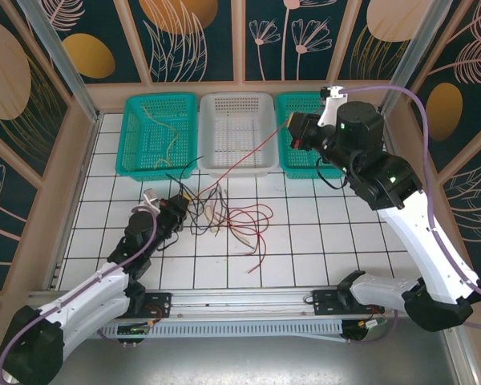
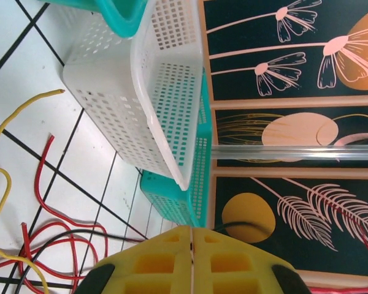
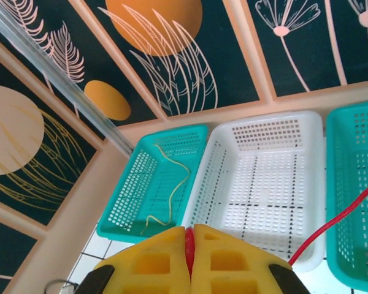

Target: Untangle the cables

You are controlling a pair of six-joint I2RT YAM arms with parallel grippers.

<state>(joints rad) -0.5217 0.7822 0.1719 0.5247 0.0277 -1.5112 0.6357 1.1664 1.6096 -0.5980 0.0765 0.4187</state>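
The right gripper clamps a thin red wire stretched taut across the white perforated plastic basket, while the left gripper sits pinched shut, a thin black wire between its fingers, beside the red, black and yellow cables tangled on the tiled table.

Lab robot cell, gridded table, sorting baskets

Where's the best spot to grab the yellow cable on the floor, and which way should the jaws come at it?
Probably grip the yellow cable near its loose tip. In the left wrist view that end lies alone on the bare white floor, apart from the red cable and black cable bunched further along. It lies flat, so come straight down from above, jaws straddling it crosswise.
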